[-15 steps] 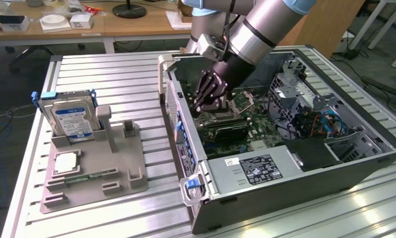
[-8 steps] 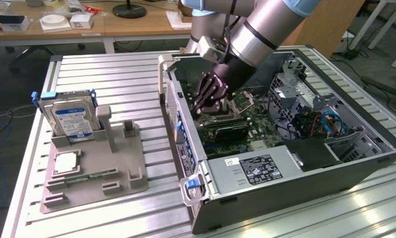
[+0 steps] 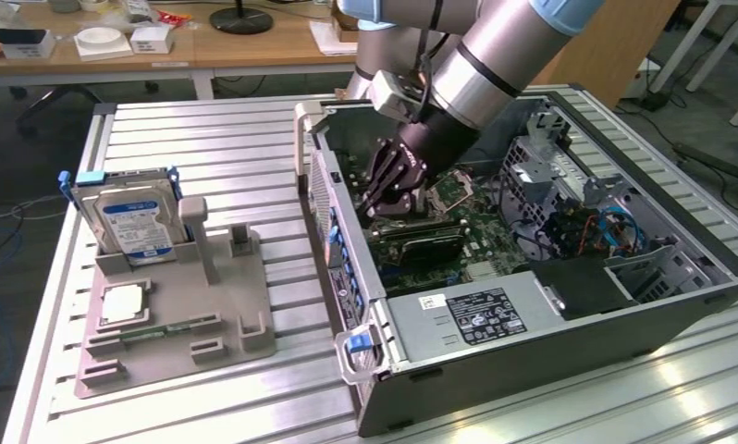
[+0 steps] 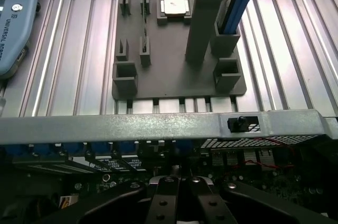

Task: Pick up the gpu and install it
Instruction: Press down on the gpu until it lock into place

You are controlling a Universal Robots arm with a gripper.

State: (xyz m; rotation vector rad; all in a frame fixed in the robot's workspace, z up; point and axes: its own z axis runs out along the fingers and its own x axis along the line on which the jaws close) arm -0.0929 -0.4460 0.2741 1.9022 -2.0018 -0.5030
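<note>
A ribbed table [image 3: 209,139] of pale brushed aluminium, faintly shiny. On it, beside the computer case [image 3: 665,310], a matt grey plastic holder tray [image 4: 174,89] carries a hard drive [image 3: 132,222] with a glossy blue-white paper label and a small chip [image 4: 175,5] with a dull silver metal lid. The case has dark matt painted metal walls and a bare grey steel rim. The gripper [image 4: 179,182] is smooth black, slightly glossy.

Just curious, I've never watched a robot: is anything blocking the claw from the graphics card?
Nothing visible does. The shut gripper reaches into the open computer case, directly over the gpu on the motherboard; whether they touch is unclear.
</note>
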